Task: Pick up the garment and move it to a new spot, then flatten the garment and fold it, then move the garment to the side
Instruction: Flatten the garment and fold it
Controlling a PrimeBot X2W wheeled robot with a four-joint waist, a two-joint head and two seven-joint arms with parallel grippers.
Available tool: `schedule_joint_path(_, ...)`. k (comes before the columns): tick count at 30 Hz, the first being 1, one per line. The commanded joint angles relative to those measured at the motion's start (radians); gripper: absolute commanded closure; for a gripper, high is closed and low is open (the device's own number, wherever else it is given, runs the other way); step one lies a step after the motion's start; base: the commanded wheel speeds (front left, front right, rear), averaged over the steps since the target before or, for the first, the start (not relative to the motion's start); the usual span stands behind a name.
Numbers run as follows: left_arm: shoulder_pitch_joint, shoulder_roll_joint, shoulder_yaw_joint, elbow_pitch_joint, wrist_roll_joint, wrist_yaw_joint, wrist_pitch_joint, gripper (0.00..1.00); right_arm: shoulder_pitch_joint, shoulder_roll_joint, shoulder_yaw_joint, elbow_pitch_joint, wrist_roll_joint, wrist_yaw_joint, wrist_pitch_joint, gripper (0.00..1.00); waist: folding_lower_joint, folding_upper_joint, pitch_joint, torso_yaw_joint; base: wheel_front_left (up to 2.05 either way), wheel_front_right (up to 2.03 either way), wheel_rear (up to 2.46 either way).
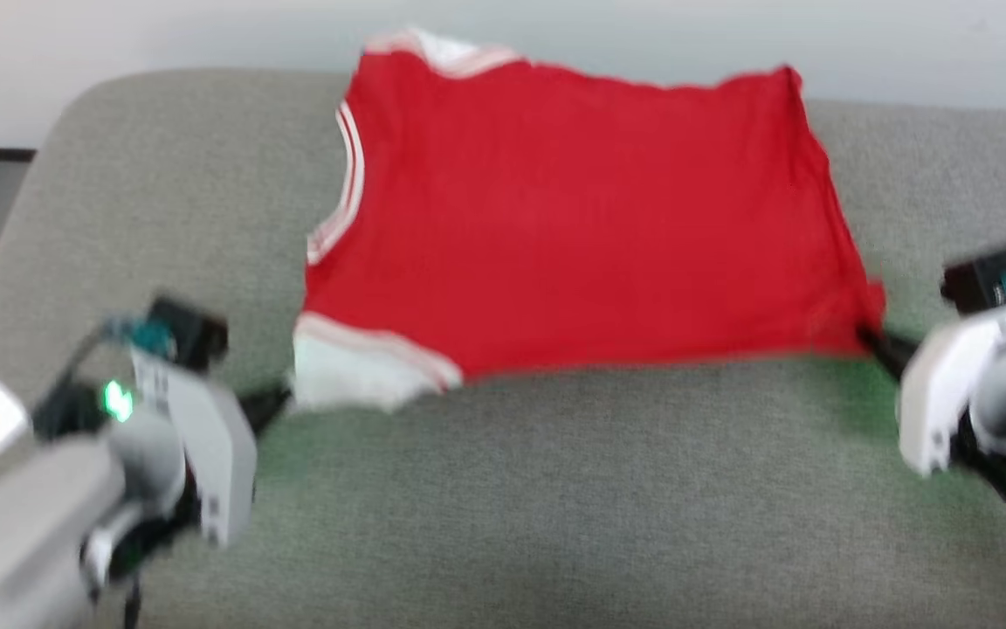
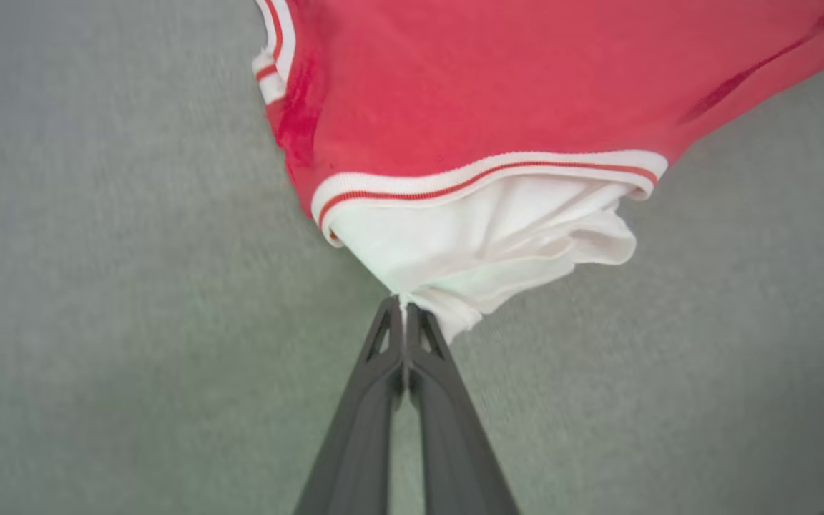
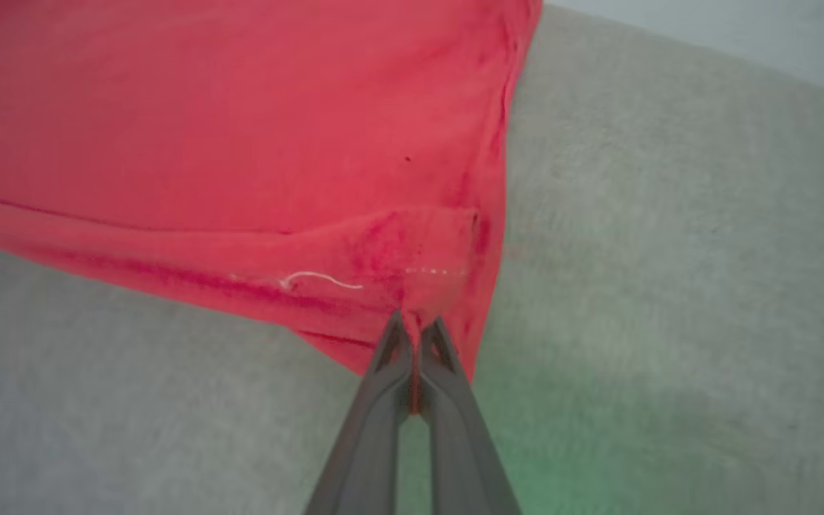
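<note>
Tightly closed on the garment point(image 1: 573, 218): left jaws at white sleeve point(image 2: 483, 236), right jaws at hem point(image 3: 412, 286).

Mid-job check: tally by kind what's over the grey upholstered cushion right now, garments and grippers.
Garments: 1, red jersey-style shirt with white sleeves, spread over the grey upholstered cushion.
Grippers: 2, dark-fingered left gripper and dark-fingered right gripper, each shut on an edge of the shirt.
Total: 3
</note>
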Motion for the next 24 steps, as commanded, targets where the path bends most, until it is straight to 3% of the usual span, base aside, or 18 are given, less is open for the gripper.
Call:
schedule_joint_path(1,0.048,0.032,-0.003,-0.048,-0.016,0.034,0.000,1.00,0.061,-0.025,-0.019,-0.044,0.017,-0.002,0.024,1.00,0.0000,-0.0001,-0.020,0.013,0.00,0.00,0.00)
schedule_joint_path(4,0.116,0.070,-0.013,-0.128,-0.045,0.072,0.002,1.00,0.141,-0.054,-0.039,-0.115,0.039,-0.002,0.070,1.00,0.0000,-0.0001,-0.024,0.014,0.00,0.00,0.00)
schedule_joint_path(7,0.220,0.137,-0.029,-0.275,-0.087,0.153,0.009,1.00,0.287,-0.089,-0.094,-0.253,0.053,-0.002,0.156,1.00,0.0000,-0.0001,-0.026,0.016,0.00,0.00,0.00)
schedule_joint_path(13,0.329,0.209,-0.048,-0.423,-0.152,0.251,0.021,1.00,0.488,-0.105,-0.189,-0.435,0.055,-0.002,0.304,1.00,0.0000,-0.0001,-0.022,0.017,0.00,0.00,0.00)
schedule_joint_path(17,0.356,0.243,-0.050,-0.475,-0.165,0.291,0.027,1.00,0.571,-0.098,-0.258,-0.523,0.047,-0.002,0.366,1.00,0.0000,-0.0001,-0.015,0.016,0.00,0.00,0.00)
schedule_joint_path(24,0.297,0.316,0.000,-0.555,-0.132,0.340,0.015,1.00,0.613,-0.025,-0.435,-0.690,-0.030,-0.002,0.412,1.00,0.0000,-0.0001,0.003,0.001,0.00,0.00,0.00)
